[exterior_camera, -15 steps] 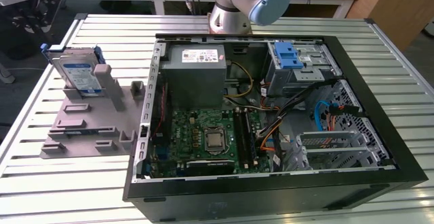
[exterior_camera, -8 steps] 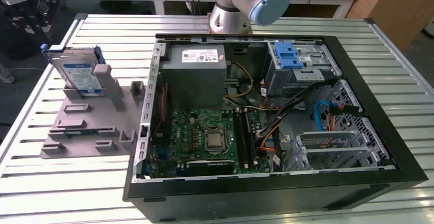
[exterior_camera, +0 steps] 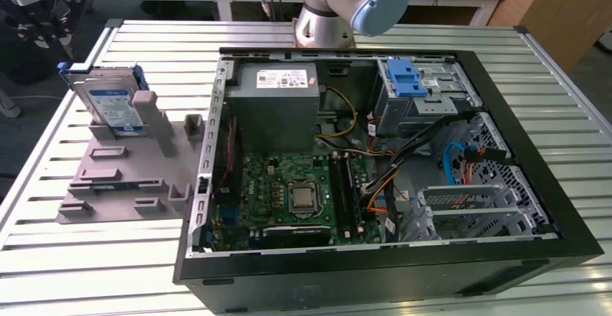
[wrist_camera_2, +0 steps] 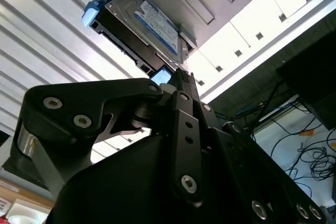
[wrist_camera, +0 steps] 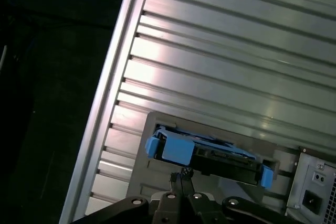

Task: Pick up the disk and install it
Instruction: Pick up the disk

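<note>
The disk (exterior_camera: 108, 104) stands on edge, leaning in a grey plastic holder (exterior_camera: 125, 176) on the slatted table, at the exterior view's left of the computer case. Its blue-and-white label and blue carrier frame show. In the first wrist view the disk (wrist_camera: 210, 158) is seen edge-on, with my gripper (wrist_camera: 184, 176) a short way off it and not touching. In the second wrist view the disk (wrist_camera_2: 149, 24) lies beyond the tip of my gripper (wrist_camera_2: 177, 74). The two fingers lie pressed together with nothing between them.
An open black computer case (exterior_camera: 535, 137) lies on the table, holding a grey power supply box (exterior_camera: 277, 108), a motherboard (exterior_camera: 292, 190), a blue ribbed latch (exterior_camera: 409, 79) on the drive cage and loose cables. The arm's base (exterior_camera: 330, 15) stands behind it. The table edge (wrist_camera: 113, 103) runs near the holder.
</note>
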`<action>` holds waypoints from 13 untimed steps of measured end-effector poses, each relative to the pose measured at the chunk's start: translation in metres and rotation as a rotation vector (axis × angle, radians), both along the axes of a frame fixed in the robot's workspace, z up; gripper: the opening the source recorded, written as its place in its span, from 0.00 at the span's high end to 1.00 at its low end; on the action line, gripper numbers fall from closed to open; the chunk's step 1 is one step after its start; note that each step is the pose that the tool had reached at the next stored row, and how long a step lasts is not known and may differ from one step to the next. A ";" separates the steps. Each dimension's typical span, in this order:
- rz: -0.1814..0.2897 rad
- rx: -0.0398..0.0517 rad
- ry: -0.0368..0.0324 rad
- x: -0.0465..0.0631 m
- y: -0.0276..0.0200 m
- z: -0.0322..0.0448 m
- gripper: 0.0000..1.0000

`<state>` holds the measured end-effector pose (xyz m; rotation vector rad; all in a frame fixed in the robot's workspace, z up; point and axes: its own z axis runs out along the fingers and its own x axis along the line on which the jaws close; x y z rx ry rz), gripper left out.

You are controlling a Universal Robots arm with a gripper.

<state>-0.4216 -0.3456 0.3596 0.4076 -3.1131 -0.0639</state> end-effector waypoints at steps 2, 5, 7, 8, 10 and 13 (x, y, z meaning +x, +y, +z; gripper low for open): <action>0.018 0.0000 0.0000 0.000 0.0000 -0.0001 0.89; 0.045 0.0000 0.0000 0.000 0.0000 -0.0003 0.89; 0.064 0.0000 0.0000 0.000 0.0000 -0.0004 0.89; 0.075 0.0000 0.0000 0.000 0.0000 -0.0005 0.89; 0.099 0.0000 0.0000 0.000 0.0000 -0.0006 0.89; 0.138 0.0000 -0.0001 0.000 0.0000 -0.0009 0.89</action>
